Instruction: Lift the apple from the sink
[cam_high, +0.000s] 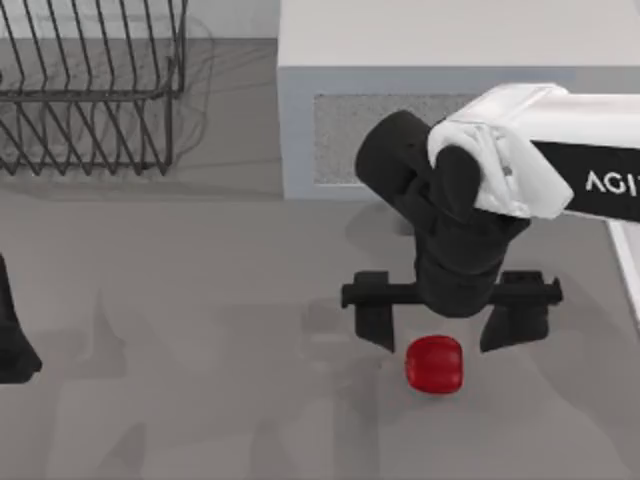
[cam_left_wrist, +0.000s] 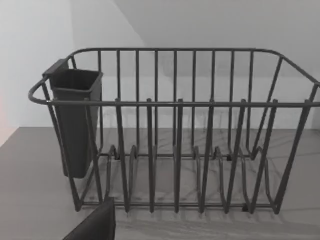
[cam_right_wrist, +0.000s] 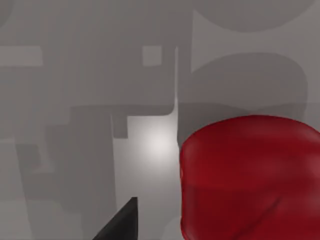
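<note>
One apple (cam_high: 435, 363), seemingly upright, right claw (cam_high: 445, 335) spread above.

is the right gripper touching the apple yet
Apart. In the top view the right gripper has its jaws spread wide, and grey floor shows between each one and the apple.

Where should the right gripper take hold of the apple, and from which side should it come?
Probably across the apple's rounded middle, coming straight down from above. It sits alone on the flat grey surface with free space on both sides, and the right gripper is spread open wider than the fruit, fingers either side, almost over it. It likely needs a small shift to centre before closing.
</note>
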